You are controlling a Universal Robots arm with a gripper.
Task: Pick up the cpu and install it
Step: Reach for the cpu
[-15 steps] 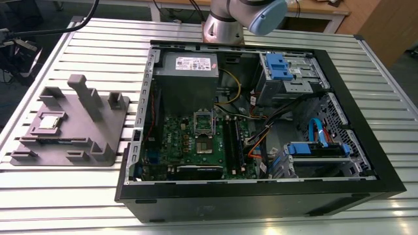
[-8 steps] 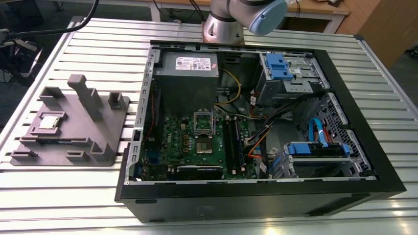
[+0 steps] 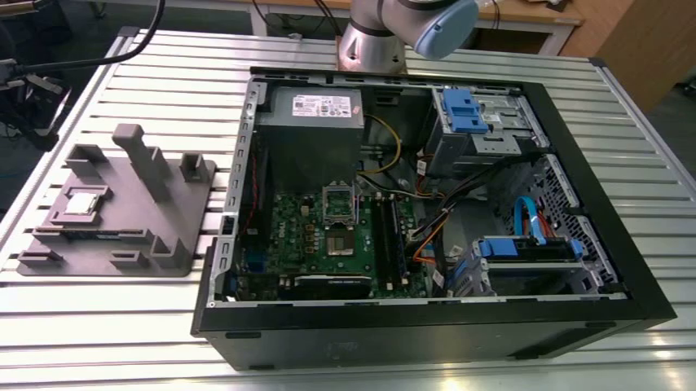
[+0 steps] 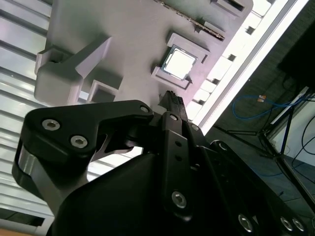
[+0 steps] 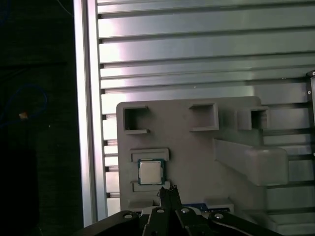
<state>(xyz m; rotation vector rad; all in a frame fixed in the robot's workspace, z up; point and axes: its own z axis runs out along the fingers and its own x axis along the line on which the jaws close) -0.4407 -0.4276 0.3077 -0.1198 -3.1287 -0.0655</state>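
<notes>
Care suits the cpu [image 3: 85, 201]: it looks light, stiff, slick-topped and probably fragile underneath, best taken by the two rim edges that the nest's lips leave free. It lies flat on the grey fixture [image 3: 130, 232], on the bench [image 3: 163, 73], at nine o'clock from the open computer case [image 3: 435, 334] in the exterior view. The claw [image 5: 167, 191], pressed together and pinching nothing, hovers near it.

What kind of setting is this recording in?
Probably a robotics lab bench set up for PC assembly: a slatted aluminium table carries an open computer case and a grey fixture holding the cpu, and a robot arm rises behind the case.
</notes>
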